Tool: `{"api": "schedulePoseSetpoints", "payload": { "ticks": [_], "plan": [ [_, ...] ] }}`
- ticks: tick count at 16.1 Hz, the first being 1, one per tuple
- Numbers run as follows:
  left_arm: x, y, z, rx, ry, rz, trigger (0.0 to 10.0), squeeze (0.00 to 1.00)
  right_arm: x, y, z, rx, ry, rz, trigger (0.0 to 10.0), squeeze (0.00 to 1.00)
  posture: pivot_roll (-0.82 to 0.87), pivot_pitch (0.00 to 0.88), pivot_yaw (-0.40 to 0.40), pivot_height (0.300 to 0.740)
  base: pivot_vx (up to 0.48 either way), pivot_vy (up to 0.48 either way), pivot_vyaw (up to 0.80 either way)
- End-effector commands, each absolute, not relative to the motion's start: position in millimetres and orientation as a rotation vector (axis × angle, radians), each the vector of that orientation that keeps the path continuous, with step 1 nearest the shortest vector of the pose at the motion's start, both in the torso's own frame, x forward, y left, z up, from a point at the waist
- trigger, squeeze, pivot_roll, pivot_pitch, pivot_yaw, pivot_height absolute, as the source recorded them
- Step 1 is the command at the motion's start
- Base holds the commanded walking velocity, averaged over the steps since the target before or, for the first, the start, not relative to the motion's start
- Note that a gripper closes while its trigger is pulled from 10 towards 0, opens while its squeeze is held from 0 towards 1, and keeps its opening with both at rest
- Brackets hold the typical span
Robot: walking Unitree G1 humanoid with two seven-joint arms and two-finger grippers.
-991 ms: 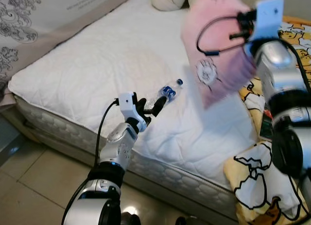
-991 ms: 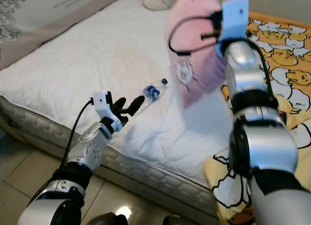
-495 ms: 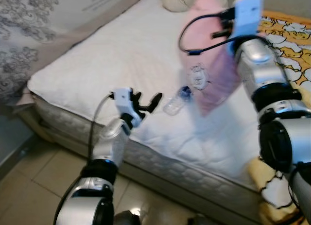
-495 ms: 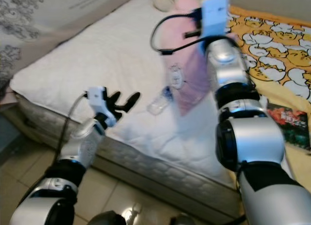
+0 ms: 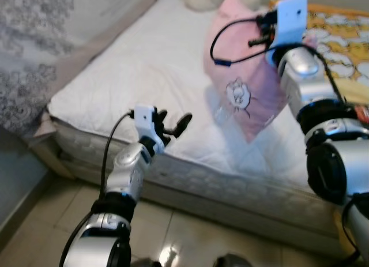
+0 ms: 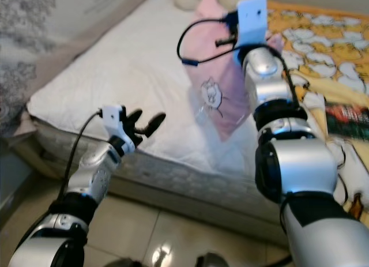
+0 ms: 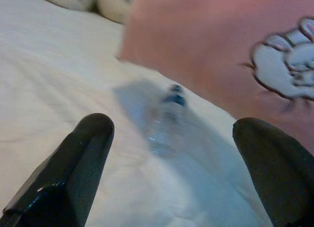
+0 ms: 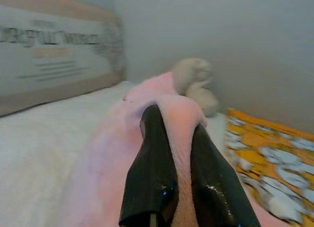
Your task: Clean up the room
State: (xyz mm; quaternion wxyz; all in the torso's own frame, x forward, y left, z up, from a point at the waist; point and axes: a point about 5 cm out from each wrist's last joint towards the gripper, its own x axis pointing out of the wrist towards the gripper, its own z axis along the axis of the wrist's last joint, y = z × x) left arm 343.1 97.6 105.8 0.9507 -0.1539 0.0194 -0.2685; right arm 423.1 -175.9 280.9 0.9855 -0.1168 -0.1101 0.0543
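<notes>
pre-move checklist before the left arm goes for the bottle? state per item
1. Right tool grip on the pink pillow: ok, fingers pinch a fold of its edge and the pillow hangs above the white mattress.
2. Left tool open: ok, fingers spread wide, nothing between them.
3. Plastic bottle located: ok, it lies on the mattress ahead of the left tool, blue cap end pointing away.
4. Path to the bottle: not ok, the pillow hangs right over and beside it.
5. Bottle outline sharp enough to aim: cannot tell, it is blurred in the left wrist view.
6. Left tool height: ok, near the mattress edge, well above the top.
</notes>
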Motion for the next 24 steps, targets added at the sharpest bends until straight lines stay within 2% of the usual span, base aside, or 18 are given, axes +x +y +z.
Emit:
{"api": "schedulePoseSetpoints", "payload": {
  "ticks": [1,6,12,18,24],
  "plan": [
    [344.7,88.9,111.0,-0.284,0.028,-0.564,10.0,0.00,421.9,-179.8,304.1,-0.235,-0.310,0.083,0.0,0.00,-0.09,0.000,0.027,0.740,0.000,0.446,-0.80],
    [344.1,90.8,107.3,-0.269,0.039,-0.533,10.0,0.00,421.4,-182.8,298.0,-0.215,-0.302,0.074,0.0,0.00,-0.10,0.000,0.027,0.740,0.000,0.000,-0.80],
    [343.7,93.9,107.7,-0.266,0.011,-0.426,10.0,0.00,421.4,-176.9,278.2,-0.179,-0.257,0.103,0.0,0.00,-0.09,0.000,0.024,0.740,0.000,0.000,0.00],
    [342.7,92.0,109.7,-0.229,-0.009,-0.449,10.0,0.00,420.7,-171.7,269.4,-0.173,-0.245,0.127,0.0,0.00,-0.09,0.000,0.026,0.740,0.000,0.452,0.00],
    [343.2,92.7,108.9,-0.209,0.004,-0.462,10.0,0.00,418.6,-173.3,255.3,-0.158,-0.223,0.126,0.0,0.00,-0.09,0.000,0.034,0.740,0.260,0.403,0.00]
  ]
}}
